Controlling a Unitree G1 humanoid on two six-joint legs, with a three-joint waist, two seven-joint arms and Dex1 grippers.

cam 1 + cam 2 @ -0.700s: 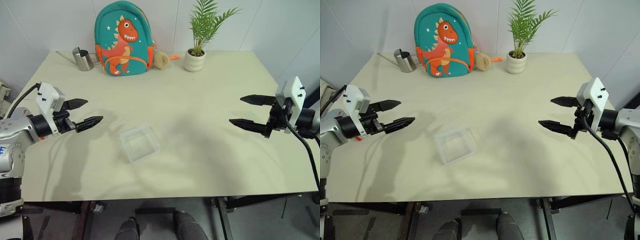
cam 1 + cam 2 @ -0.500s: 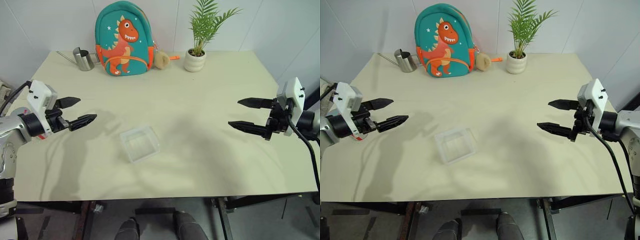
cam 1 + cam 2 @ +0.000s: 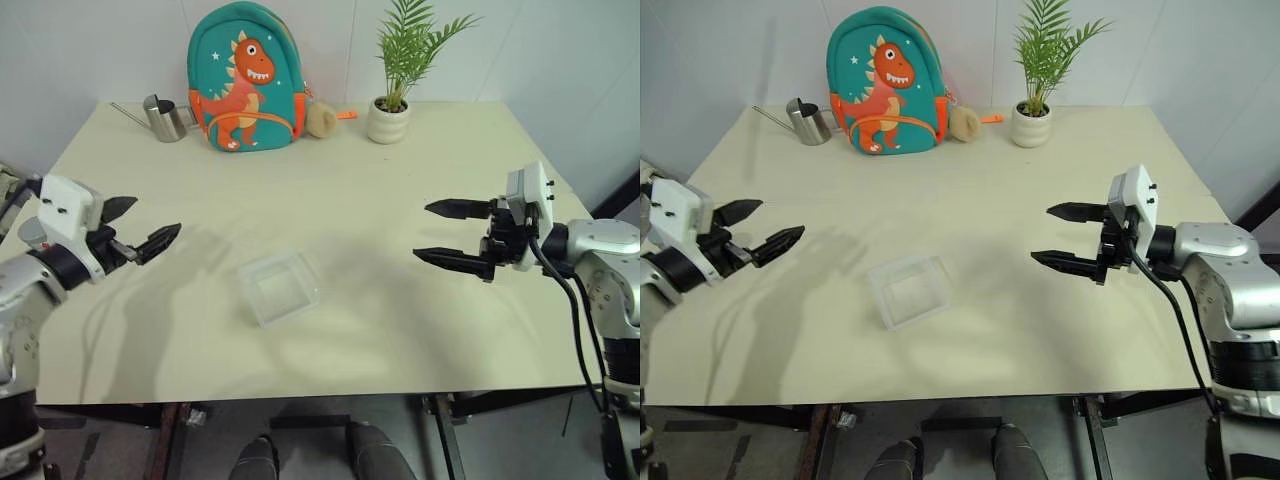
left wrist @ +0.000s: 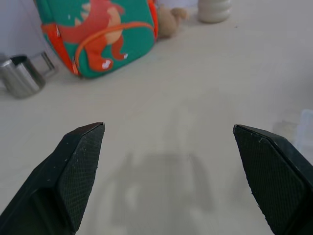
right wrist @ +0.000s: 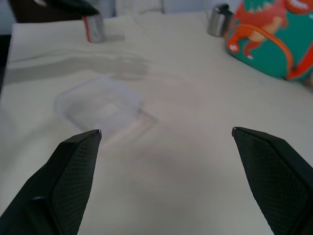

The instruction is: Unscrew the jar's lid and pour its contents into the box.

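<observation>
A backpack (image 3: 245, 78), watering can (image 3: 165, 118) and plant (image 3: 392, 95) are standing far off. The box (image 3: 279, 288) is sitting alone mid-table. The left gripper (image 3: 140, 225) and right gripper (image 3: 440, 232) are hanging released, empty.

Head stereo pair looks down; both show table (image 3: 400, 330).

left gripper (image 4: 168, 134): fingers wide apart, nothing between them | table (image 4: 195, 88): pale, bare under the gripper | backpack (image 4: 100, 32): green with orange dinosaur, far side | watering can (image 4: 19, 76): steel, beside backpack | pot (image 4: 214, 10): white, far edge
</observation>
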